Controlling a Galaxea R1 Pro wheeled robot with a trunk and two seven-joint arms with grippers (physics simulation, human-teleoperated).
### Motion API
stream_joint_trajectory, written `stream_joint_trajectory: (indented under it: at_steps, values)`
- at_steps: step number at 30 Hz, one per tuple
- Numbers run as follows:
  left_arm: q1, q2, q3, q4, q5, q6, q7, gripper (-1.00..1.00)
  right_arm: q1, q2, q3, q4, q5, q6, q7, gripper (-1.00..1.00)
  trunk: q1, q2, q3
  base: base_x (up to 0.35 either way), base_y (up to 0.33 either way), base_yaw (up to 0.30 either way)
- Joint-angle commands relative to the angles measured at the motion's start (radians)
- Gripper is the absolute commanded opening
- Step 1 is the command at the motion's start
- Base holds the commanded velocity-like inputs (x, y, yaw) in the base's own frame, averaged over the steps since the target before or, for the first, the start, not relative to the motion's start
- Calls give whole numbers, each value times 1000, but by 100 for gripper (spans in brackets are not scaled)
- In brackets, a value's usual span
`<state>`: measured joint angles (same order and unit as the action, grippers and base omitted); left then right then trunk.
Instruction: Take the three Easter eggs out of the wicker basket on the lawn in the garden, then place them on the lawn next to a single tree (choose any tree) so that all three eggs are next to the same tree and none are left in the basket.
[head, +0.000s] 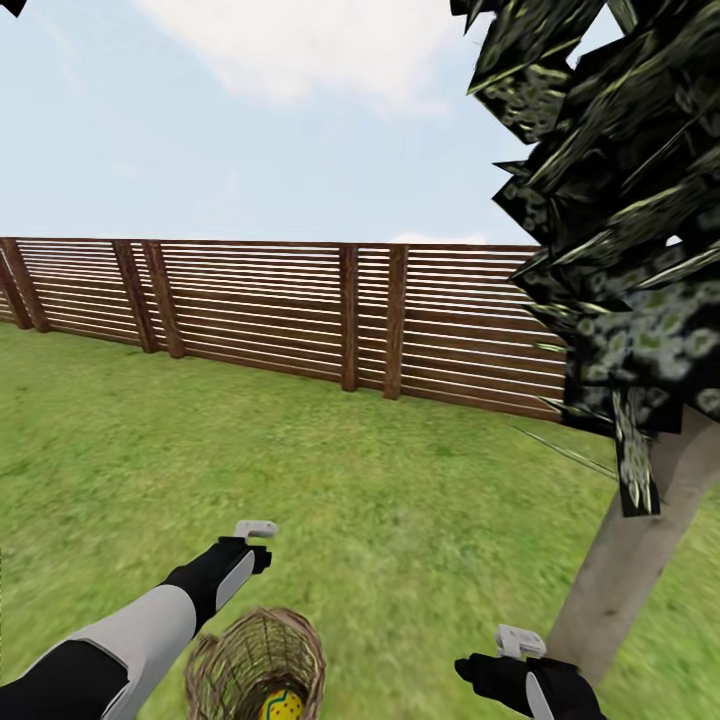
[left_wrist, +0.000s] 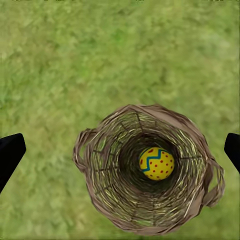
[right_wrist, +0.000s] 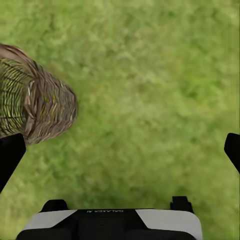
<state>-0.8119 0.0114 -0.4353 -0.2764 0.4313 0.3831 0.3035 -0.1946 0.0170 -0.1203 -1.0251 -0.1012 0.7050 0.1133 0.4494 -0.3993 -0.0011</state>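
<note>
The wicker basket (head: 255, 665) stands on the lawn (head: 380, 490) at the bottom of the head view. Deep inside it lies one yellow Easter egg (left_wrist: 156, 163): red dots and a blue zigzag show. A yellow egg (head: 281, 705) peeks out in the head view. My left gripper (head: 255, 540) hangs open above the basket (left_wrist: 145, 175), its dark fingertips (left_wrist: 11, 155) far apart. My right gripper (head: 520, 650) is open and empty over bare grass, between the basket (right_wrist: 35, 102) and the tree trunk (head: 630, 560).
The tree's dark blotched foliage (head: 620, 200) overhangs the right side. A brown slatted fence (head: 300, 310) closes the garden behind the lawn. Part of my grey and black base (right_wrist: 115, 225) shows in the right wrist view. Open grass stretches ahead and to the left.
</note>
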Motion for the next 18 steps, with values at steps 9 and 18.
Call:
stream_joint_trajectory:
  at_steps: [9,18]
  values:
    - [0,1,-9,-3,11,5,6,100,0,0,-4,-1,-5,5,2,100,1,-1,0,109,90,0]
    - [0,2,-9,-3,11,5,6,100,0,-3,-4,-1,-5,5,2,100,1,-1,0,152,-11,0]
